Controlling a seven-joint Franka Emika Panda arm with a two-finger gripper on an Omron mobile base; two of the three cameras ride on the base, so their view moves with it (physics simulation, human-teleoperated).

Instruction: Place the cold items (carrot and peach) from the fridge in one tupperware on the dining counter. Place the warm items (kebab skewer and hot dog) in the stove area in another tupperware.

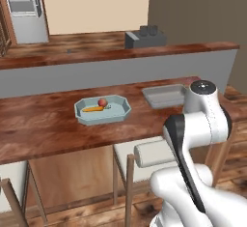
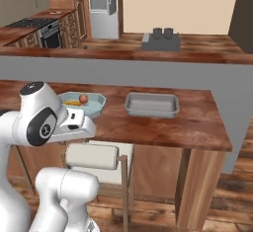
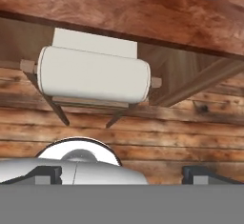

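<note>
Risk from here lies mostly in the warm half of the job. The carrot [image 1: 93,108] and peach [image 1: 102,102] already lie in the blue tub [image 1: 121,115] on the dining counter [image 1: 43,129], carrot at about 8 o'clock from the peach and just beside it. The grey tub [image 1: 164,96], at 3 o'clock from the blue one and well apart, holds nothing. The stove [image 2: 30,24] sits far off at 10 o'clock in the right base view; whether skewer and hot dog lie there is too small to tell.

The gripper [image 3: 123,174] has its tips wide apart with nothing between them, and is tucked low, looking at a stool [image 3: 93,74] under the counter edge.

Likely troubles, as I judge them:
- driving off with the arm this low could clip the stool or counter edge;
- a warm item dropped in the blue tub by mistake would mix the sets;
- a thin skewer may slip from a loose pinch.
</note>
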